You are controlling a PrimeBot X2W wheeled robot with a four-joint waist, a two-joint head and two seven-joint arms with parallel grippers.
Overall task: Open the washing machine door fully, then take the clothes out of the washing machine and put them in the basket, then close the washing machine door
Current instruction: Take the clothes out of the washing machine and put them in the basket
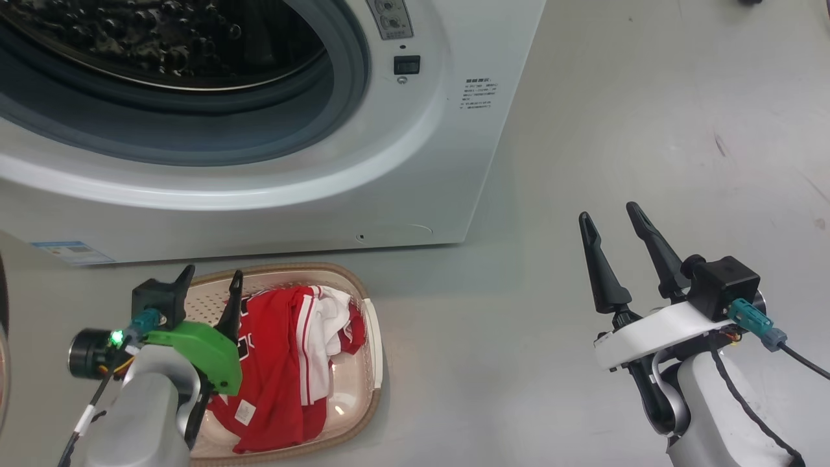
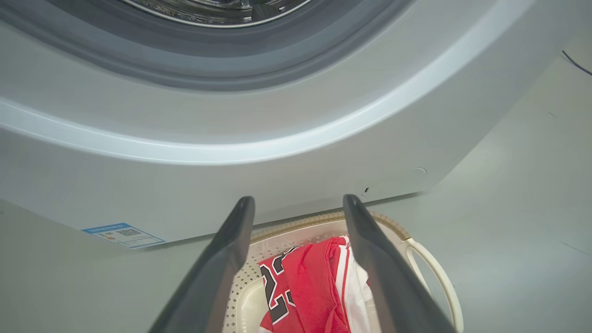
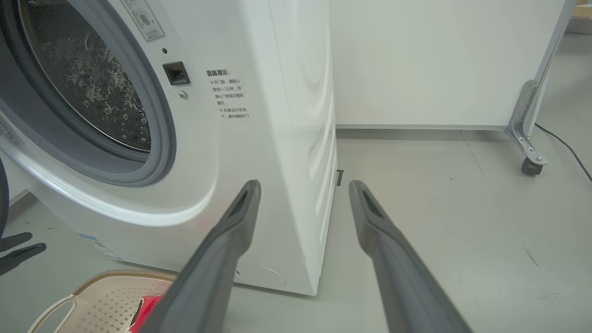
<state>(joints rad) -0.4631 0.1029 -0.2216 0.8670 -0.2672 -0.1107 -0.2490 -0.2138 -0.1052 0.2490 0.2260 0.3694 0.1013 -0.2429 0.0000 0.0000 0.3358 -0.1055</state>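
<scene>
Red clothes [image 1: 285, 363] with white stripes are lying heaped in the basket [image 1: 375, 337], which is sitting on the grey floor [image 1: 616, 130] at seven o'clock in the head view, just in front of the washing machine [image 1: 402, 168]. That white washer is filling the eleven o'clock corner, its mouth standing uncovered and showing the steel drum [image 1: 162, 39] (a grey seal [image 1: 343, 97] is ringing it). Over the basket's nine o'clock side the left gripper [image 1: 213, 271] is hovering, jaws standing apart above the clothes, a dark numeral [image 2: 273, 296] showing between them in the left wrist view. At four o'clock the right gripper [image 1: 608, 211] is hanging, well apart from the basket, jaws likewise spread over the floor.
</scene>
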